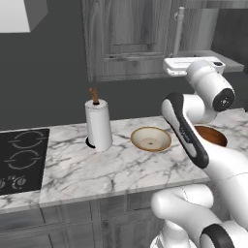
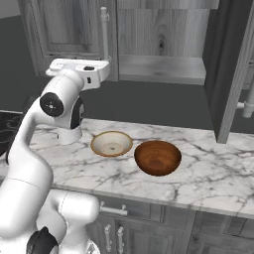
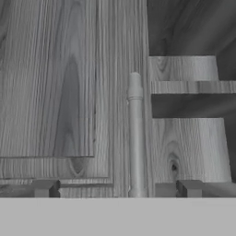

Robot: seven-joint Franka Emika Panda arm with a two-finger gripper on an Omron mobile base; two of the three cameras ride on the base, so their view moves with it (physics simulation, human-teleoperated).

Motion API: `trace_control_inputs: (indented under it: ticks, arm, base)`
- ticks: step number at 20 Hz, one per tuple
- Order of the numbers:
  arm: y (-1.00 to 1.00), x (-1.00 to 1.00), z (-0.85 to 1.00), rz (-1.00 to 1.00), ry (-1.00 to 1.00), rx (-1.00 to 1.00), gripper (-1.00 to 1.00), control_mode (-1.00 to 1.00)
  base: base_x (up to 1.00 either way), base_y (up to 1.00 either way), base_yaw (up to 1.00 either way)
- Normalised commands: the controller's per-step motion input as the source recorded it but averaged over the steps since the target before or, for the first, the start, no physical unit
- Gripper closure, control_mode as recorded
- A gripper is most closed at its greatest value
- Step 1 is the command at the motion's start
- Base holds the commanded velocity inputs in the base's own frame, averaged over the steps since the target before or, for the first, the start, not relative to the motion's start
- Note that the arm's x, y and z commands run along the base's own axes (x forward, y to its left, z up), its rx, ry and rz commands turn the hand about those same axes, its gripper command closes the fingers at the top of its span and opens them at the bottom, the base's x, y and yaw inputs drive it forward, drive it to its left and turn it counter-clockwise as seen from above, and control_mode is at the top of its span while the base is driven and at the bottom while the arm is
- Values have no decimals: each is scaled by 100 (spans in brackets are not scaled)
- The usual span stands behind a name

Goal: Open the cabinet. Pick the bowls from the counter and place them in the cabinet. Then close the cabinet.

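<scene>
While gripper [image 3: 117,189] gapes, handle [image 3: 135,133] seems just ahead

On the table [image 2: 208,173]: shallow bowl [image 2: 111,143] left, deeper bowl [image 2: 158,157] just beside it to the right and slightly nearer. Paper towel roll [image 1: 98,125] left of the shallow bowl, upright, apart from it. Cooktop [image 1: 22,160] at far left, set into the table. Cabinet [image 2: 163,39] above and behind the table; right door [image 2: 230,64] swung open, shelf [image 2: 161,69] exposed inside. Hand [image 3: 117,191] raised before the left door's handle [image 3: 135,133].
</scene>
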Motion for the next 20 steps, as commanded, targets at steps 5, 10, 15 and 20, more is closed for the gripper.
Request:
trace_control_inputs:
  ticks: [5, 10, 15, 20]
  arm:
    - [-19, 11, 0, 0, -10, 0, -100, -100]
    - [-4, 7, 0, 0, -8, 0, -100, -100]
    - [0, 21, -1, 0, -1, 0, -100, -100]
    - [0, 33, -2, 0, 4, 0, -100, -100]
  base:
    - [0, 0, 0]
    - [0, 0, 0]
    - [0, 0, 0]
    - [0, 0, 0]
